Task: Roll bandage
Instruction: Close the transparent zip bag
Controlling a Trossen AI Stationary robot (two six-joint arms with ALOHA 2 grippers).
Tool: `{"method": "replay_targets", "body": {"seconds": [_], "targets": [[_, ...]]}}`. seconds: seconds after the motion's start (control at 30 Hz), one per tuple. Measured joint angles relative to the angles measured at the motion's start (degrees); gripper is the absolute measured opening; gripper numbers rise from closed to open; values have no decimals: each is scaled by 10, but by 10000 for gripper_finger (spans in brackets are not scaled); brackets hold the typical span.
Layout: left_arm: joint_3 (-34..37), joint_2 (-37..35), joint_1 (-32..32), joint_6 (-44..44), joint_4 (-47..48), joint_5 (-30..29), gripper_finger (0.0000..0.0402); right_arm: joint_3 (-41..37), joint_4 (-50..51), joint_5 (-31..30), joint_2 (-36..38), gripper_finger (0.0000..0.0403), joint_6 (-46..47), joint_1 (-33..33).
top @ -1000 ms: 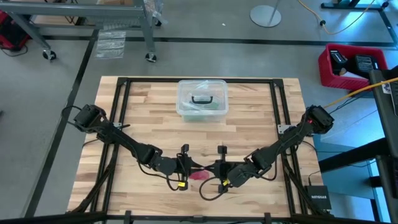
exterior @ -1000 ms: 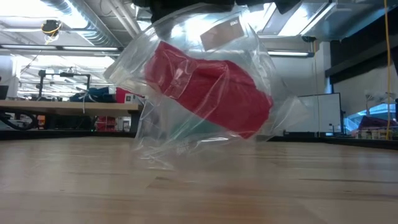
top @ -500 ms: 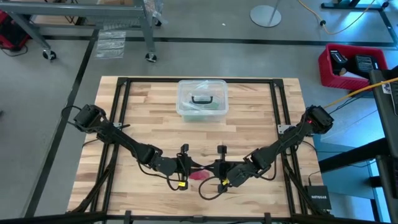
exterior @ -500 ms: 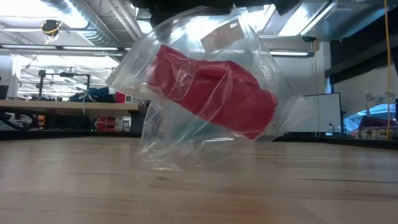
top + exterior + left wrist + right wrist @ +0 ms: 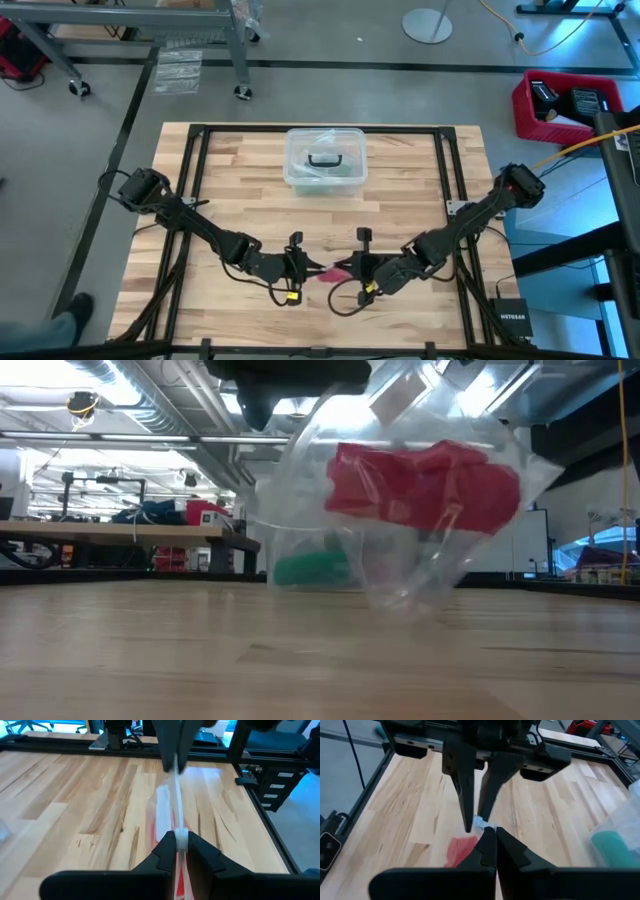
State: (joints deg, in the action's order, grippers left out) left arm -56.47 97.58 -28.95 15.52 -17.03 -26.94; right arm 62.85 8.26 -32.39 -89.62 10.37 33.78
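The left hand [image 5: 310,268] sits at the near-centre of the table [image 5: 240,190], at about 6 o'clock in the overhead view, its fingers [image 5: 167,851] pinched on the top edge of a small clear plastic bag [image 5: 400,500]. The right hand [image 5: 345,269] faces it from just beside, at roughly 3 o'clock of the left hand, clenched on the same bag edge; in the right wrist view its closed fingers [image 5: 487,845] meet the film directly opposite the other arm's fingers. The bag hangs between the two hands, lifted clear of the table surface as seen from the table-level camera, with only its lower folds near the wood. The bandage [image 5: 420,485] is inside the bag, a crumpled red mass lying in its upper half, tilted slightly; from above it shows as a red patch [image 5: 328,274] between the two hands. A green object [image 5: 310,568] shows low behind the bag; it is in the clear plastic box. A clear plastic box with a black handle [image 5: 324,160] stands at 12 o'clock on the table, well apart from both hands. A person's shoe [image 5: 68,312] shows on the floor at about 8 o'clock, off the table.
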Motion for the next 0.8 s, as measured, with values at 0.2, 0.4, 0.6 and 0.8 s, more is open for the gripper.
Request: {"method": "replay_targets", "body": {"seconds": [0.2, 0.4, 0.6, 0.8], "targets": [[0, 0, -7, 18, 22, 0, 27, 0, 29, -10, 34, 0, 1, 0], [2, 3, -14, 40, 64, 8, 23, 2, 55, -36, 82, 0, -1, 0], [2, 2, -15, 64, 84, 4, 20, 1, 71, -23, 117, 0, 0, 0], [1, 1, -15, 63, 72, 3, 30, 1, 118, 56, 112, 34, 99, -1]]}}
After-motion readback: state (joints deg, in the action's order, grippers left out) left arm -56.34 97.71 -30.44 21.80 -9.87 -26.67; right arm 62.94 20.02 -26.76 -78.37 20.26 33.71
